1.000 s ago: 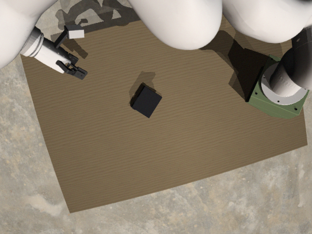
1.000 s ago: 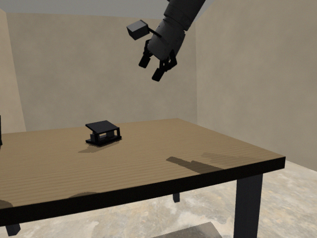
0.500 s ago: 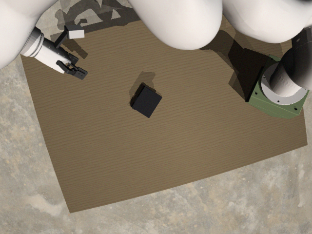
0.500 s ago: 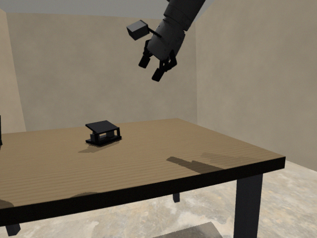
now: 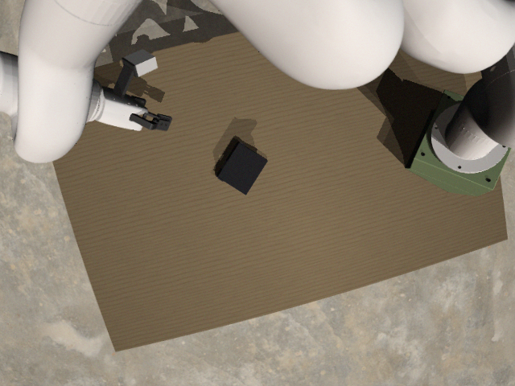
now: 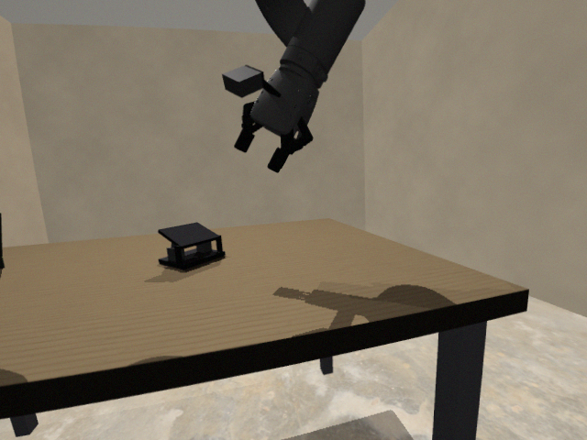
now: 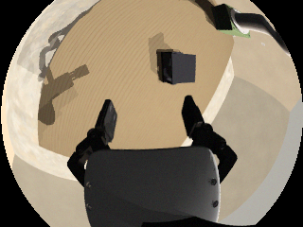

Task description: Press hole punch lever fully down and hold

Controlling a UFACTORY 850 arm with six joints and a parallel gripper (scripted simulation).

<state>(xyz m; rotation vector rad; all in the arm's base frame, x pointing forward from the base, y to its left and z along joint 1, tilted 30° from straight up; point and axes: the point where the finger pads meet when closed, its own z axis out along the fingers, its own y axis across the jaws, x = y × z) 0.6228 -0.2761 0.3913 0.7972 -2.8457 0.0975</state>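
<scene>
My arm links (image 5: 315,37) are smooth, rounded, glossy white shells. My wrist section (image 5: 112,109) is a white cylinder ending in black hardware. A small grey box (image 5: 141,62) sits on a thin black bracket beside it. My gripper (image 6: 263,150) has a rounded grey body with two small screws on one side, black jointed linkages, and two blocky black fingers. My base column (image 5: 478,129) is a grey cylinder with a pale ring flange, bolted to a green base plate (image 5: 453,182) with dark screw holes.
</scene>
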